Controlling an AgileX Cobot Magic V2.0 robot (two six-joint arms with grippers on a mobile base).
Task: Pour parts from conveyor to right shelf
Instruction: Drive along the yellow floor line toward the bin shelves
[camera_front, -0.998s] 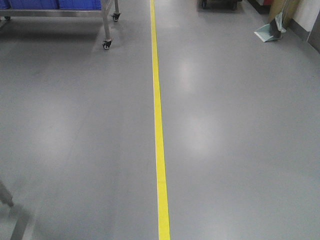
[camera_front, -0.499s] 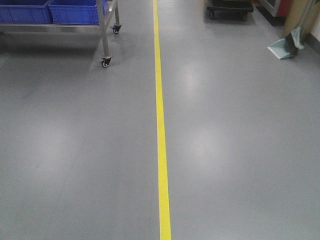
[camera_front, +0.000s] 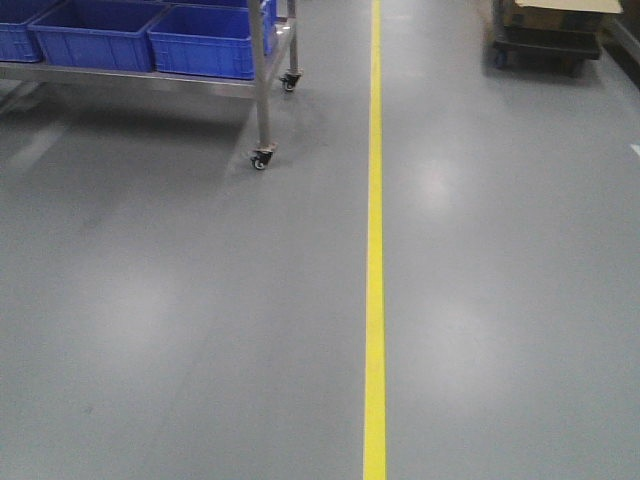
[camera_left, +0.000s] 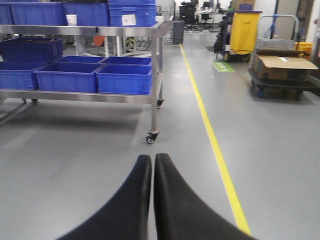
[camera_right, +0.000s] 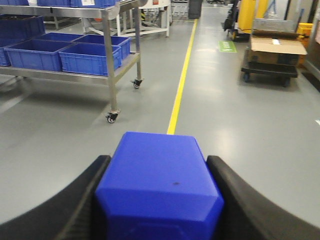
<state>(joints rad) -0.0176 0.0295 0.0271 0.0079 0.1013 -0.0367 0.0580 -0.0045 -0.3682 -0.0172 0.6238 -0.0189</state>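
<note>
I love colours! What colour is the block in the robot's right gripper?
Bright blue; the block shows best in the right wrist view, inside the right gripper.

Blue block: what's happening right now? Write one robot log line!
right hand: shut on blue block | left hand: shut, empty | shelf: ahead-left, blue tubs | pour: not yet

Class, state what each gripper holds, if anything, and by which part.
The right gripper holds the blue block by its two opposite sides. The left gripper holds nothing; its jaws are shut together.

Blue block (camera_right: 159, 192) in right gripper (camera_right: 157, 161)
</note>
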